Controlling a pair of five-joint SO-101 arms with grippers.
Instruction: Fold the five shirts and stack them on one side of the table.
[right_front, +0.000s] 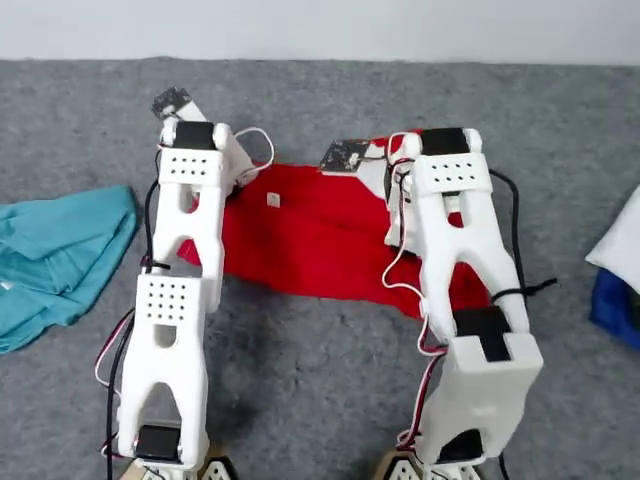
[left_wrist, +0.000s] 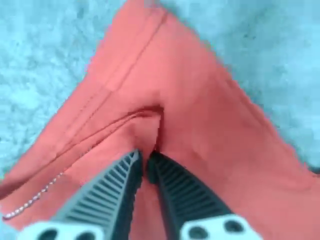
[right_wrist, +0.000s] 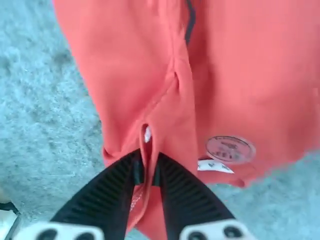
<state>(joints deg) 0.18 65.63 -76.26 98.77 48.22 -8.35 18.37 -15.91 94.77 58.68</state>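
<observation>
From the high view, the red shirt (right_front: 310, 235) lies across the middle of the table (right_front: 320, 390), toward its far edge. It is drawn into a long band, so I judge it partly folded at most. My left arm (right_front: 185, 230) and right arm (right_front: 460, 220) each stretch out to one end of it. A teal shirt (right_front: 60, 250) lies rumpled at the table's left edge, not folded. At the right edge a white shirt (right_front: 622, 245) sits just beside a blue shirt (right_front: 612, 305). Both are cut off by the frame, so I cannot tell whether they are folded or make a stack. I count four shirts here. Most of the job looks to be ahead: the red one to finish, the teal one to do, then the stacking.

In the left wrist view, my left gripper (left_wrist: 146, 156) is clenched on a raised pleat of the red shirt. The cloth creases away from the pinch, and a seam runs alongside it.

In the right wrist view, my right gripper (right_wrist: 147, 159) is clamped on a ridge of red cloth near the shirt's edge. A round sticker (right_wrist: 230, 148) and a small white tag (right_wrist: 212, 166) sit just beside it.
</observation>
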